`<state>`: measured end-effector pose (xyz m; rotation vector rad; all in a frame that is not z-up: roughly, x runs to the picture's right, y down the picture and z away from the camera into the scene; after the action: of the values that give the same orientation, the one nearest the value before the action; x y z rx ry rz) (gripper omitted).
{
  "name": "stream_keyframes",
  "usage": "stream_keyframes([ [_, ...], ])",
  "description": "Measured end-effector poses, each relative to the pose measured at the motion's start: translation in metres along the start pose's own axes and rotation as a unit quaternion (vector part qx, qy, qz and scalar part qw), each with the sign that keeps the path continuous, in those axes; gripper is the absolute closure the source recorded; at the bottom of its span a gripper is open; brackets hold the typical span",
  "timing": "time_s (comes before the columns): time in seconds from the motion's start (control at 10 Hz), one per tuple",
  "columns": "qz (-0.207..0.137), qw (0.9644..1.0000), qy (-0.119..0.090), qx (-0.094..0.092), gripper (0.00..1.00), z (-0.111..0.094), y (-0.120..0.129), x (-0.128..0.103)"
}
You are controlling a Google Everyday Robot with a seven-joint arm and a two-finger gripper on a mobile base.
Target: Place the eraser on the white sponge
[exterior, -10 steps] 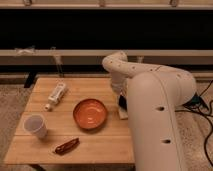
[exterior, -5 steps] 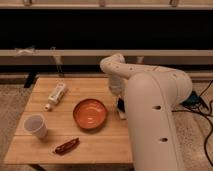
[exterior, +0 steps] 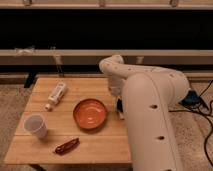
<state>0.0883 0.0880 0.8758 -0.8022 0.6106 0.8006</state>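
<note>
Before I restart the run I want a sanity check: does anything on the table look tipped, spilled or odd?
Only the white bottle lies on its side at the table's left rear. No spill shows. The gripper is down at the right edge, behind the arm.

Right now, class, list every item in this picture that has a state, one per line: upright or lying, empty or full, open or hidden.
Cup: upright, looks empty.
Bottle: lying on its side.
Bowl: upright, empty.
Wrapper: lying flat near the table's front edge.
Gripper: low at the table's right side, mostly hidden behind the arm.
Eraser and sponge: not visible.
</note>
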Motion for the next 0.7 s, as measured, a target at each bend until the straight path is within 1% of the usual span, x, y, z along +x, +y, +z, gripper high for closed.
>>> stream_keyframes([
  [0.1,0.006,1.0000,-0.001,-0.001,0.25,0.0008,-0.0024,-0.0003],
  [0.2,0.011,0.9999,-0.002,-0.003,0.20,0.0005,-0.0044,-0.0011],
  [0.7,0.019,0.9998,-0.008,-0.008,0.20,-0.0009,-0.0087,-0.0007],
])
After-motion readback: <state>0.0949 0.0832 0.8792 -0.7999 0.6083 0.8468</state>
